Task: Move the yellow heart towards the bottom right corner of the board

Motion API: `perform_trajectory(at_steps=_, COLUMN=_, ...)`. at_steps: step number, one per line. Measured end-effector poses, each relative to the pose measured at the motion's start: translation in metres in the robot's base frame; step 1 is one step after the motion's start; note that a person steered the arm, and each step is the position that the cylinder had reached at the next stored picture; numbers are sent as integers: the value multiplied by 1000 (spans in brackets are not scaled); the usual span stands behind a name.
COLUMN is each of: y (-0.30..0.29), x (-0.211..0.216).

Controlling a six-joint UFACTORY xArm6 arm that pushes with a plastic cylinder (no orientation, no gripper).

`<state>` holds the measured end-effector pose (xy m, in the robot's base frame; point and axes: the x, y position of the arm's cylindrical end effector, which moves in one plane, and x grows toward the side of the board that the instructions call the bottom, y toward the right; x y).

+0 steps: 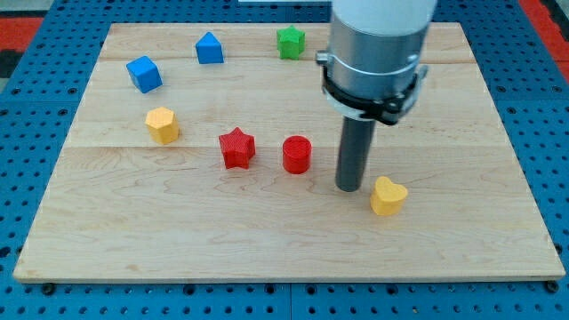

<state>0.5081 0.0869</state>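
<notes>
Pushing the yellow heart-shaped block (388, 196) across the wooden desk (267, 240).
My tip (348, 188) sits just up-left of the heart, maybe touching; push slowly down-right. No jaws here.

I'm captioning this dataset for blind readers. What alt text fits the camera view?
My tip rests on a wooden board just left of a yellow heart. To the left lie a red cylinder, red star and yellow hexagon; two blue blocks and a green star sit near the top.
</notes>
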Motion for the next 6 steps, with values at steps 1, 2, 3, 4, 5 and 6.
perform_trajectory(at_steps=1, y=35, x=7)
perform_trajectory(at_steps=2, y=71, x=16)
perform_trajectory(at_steps=3, y=64, x=-6)
perform_trajectory(at_steps=4, y=30, x=-44)
perform_trajectory(at_steps=5, y=-15, x=-71)
perform_trajectory(at_steps=6, y=-72, x=-100)
